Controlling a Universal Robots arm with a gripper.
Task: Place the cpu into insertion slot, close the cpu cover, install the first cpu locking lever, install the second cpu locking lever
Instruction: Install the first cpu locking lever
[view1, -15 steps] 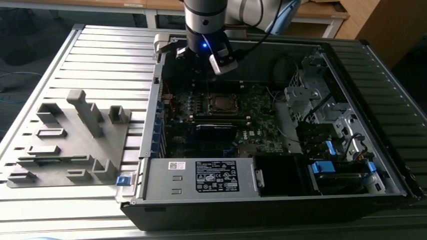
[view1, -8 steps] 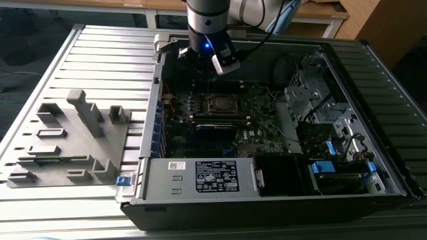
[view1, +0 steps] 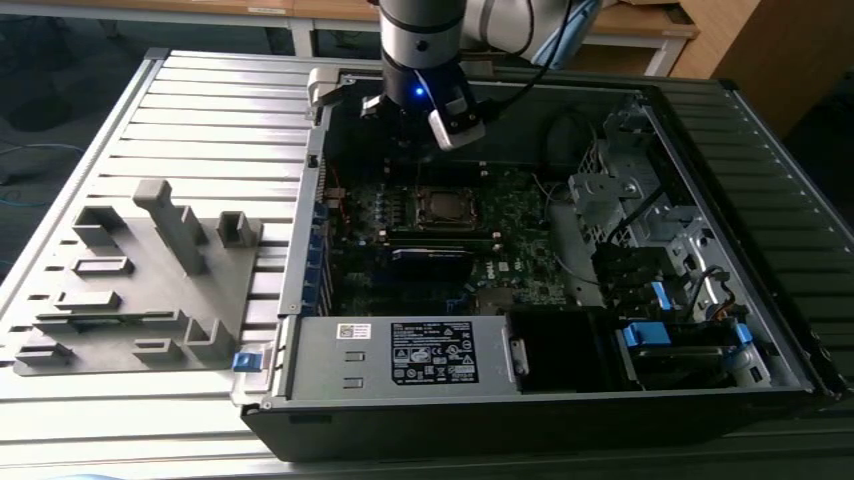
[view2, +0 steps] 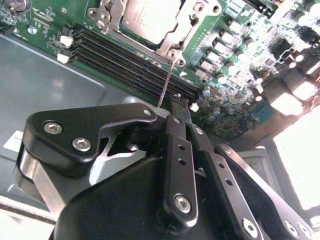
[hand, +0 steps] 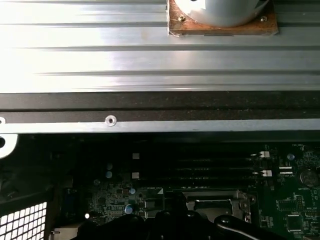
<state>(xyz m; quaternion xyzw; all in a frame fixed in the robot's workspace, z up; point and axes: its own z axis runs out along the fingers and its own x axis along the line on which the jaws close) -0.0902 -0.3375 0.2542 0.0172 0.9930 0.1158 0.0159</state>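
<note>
**CPU seated, cover down, levers not yet latched**

Status: the cpu (view2: 150, 17) lies flat in its socket on the motherboard (view2: 45, 22). Its silver top shows through the cpu cover (view2: 175, 40), which looks folded down around it. One locking lever (view2: 166, 82) stands raised as a thin wire, so I judge it unlatched; I cannot make out the second lever.

Gripper (view2: 176, 100): fingers drawn together with hardly any gap, tips just beside the wire's free end. Whether they pinch it, I cannot tell.

Containers: the computer case (view1: 534, 410) holds the board; the memory slots (view2: 130, 60) on the far side of the cpu look empty, but a module stands in those on the near side.
</note>
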